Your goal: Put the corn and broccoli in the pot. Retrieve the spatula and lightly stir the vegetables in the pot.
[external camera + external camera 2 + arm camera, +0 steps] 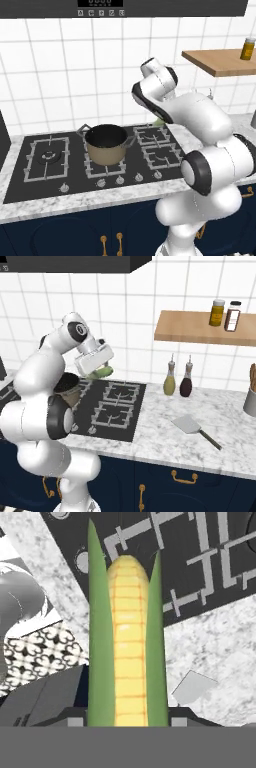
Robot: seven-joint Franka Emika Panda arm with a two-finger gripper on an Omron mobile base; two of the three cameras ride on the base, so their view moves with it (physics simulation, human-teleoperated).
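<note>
Item: corn (127, 647), yellow kernels between green husk leaves, clamped in my gripper (100, 372) above the stove's (116, 406) right burners. Pot (106, 144) on a centre burner. Spatula (189, 426) flat on the marble counter (165, 436).

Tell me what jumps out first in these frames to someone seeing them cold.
The corn, yellow kernels between green husk leaves, stands clamped in the gripper, carried above the stove's right burners. The tan pot waits on a middle burner to the left. The spatula lies flat on the marble counter right of the stove.
</note>
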